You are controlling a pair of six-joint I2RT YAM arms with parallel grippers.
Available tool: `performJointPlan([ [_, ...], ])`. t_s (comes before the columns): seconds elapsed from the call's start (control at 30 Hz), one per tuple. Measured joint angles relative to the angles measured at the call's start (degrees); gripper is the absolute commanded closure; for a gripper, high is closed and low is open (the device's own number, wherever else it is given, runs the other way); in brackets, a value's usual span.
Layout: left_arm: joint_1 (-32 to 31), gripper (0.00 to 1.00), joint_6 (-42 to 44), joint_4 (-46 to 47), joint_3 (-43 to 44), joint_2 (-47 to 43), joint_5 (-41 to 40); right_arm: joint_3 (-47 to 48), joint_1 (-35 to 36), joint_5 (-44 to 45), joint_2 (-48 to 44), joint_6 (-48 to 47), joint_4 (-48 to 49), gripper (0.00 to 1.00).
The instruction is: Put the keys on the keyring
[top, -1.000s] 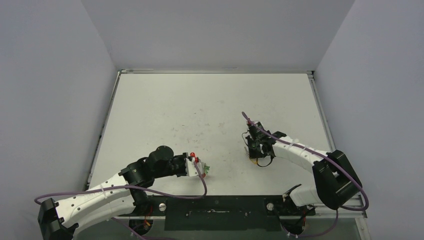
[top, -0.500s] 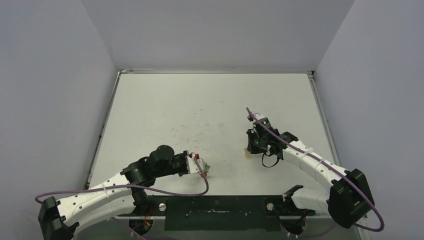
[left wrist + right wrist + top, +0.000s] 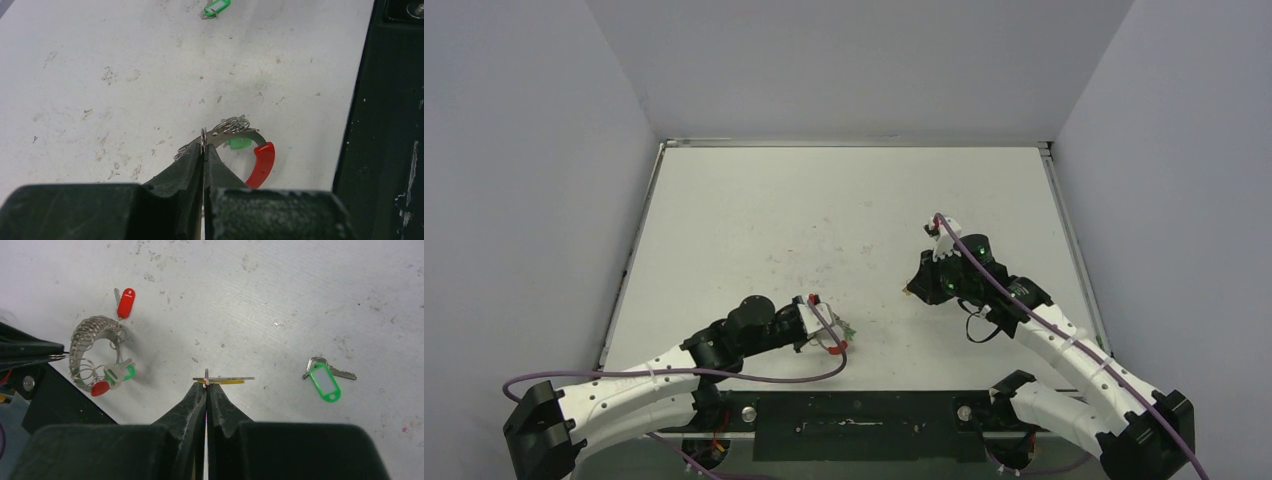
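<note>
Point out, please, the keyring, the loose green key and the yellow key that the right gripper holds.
keyring (image 3: 92,327), right wrist view, on its silver coils.
loose green key (image 3: 325,382), right wrist view, on its green plastic tag.
yellow key (image 3: 227,381), right wrist view, on its yellow head, seen edge-on.

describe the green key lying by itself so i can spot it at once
On the white table, look right of the right arm's fingers, which pinch a yellow-tagged key. The loose key lies flat and alone, with a green tag and white label, off the keyring.
</note>
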Motion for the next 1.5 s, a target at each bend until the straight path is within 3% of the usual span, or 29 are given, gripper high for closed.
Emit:
performJointPlan([
  [0.33,0.0,1.00,-3.1,4.2,-1.2,1.4,0.0,-0.2,1.9,-9.0,-1.3,-4.9,1.4,1.00],
  [0.77,0.0,1.00,-2.8,4.7,-1.9,1.0,4.0,1.9,19.6,-4.6,1.9,-11.6,-0.8,1.00],
  [1.17,0.0,1.00,-2.5,8.7,-3.7,1.4,10.1,5.4,29.3,-1.0,7.5,-16.2,-0.6,1.00],
  [1.5,0.0,1.00,-3.8,14.1,-6.1,1.6,10.8,7.1,32.5,0.9,10.9,-18.5,-0.4,1.00],
])
